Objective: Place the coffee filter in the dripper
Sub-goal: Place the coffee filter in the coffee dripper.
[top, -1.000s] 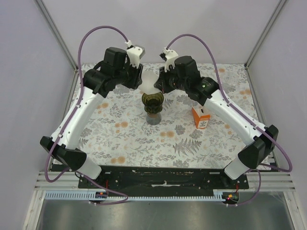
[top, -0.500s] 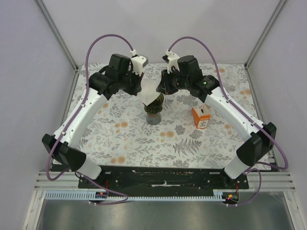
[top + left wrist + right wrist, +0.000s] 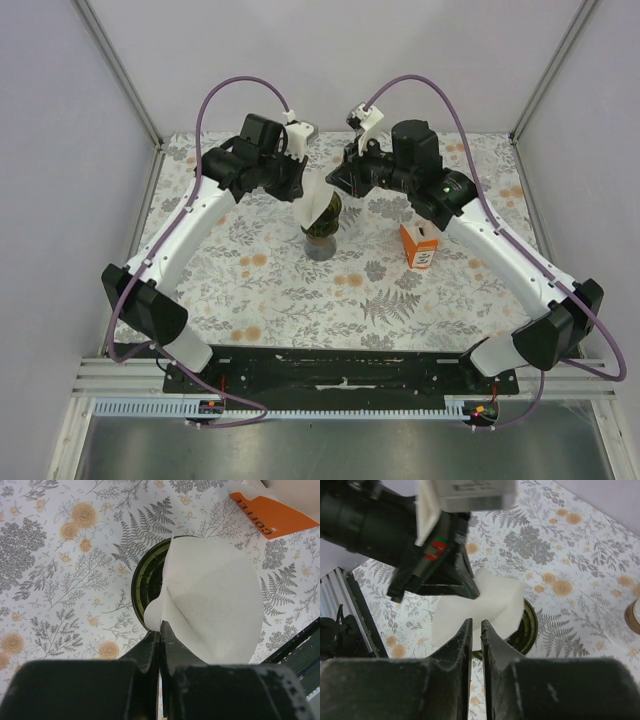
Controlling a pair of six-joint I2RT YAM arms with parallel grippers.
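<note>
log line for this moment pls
left gripper: shut on coffee filter edge | right gripper: slightly open, nothing gripped | dripper: filter over its mouth, not seated

White paper coffee filter [image 3: 210, 605], folded, tilted over the dark olive dripper [image 3: 141, 587], perhaps partly inside.

2 white arms [image 3: 175, 240], black joints [image 3: 145, 305], black claws [image 3: 160, 630], purple cables [image 3: 410, 78].

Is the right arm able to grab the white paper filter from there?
Probably yes. The right gripper sits just in front of the filter, jaws slightly apart, with nothing between them. The left gripper pinches another edge, so this side looks free.
</note>
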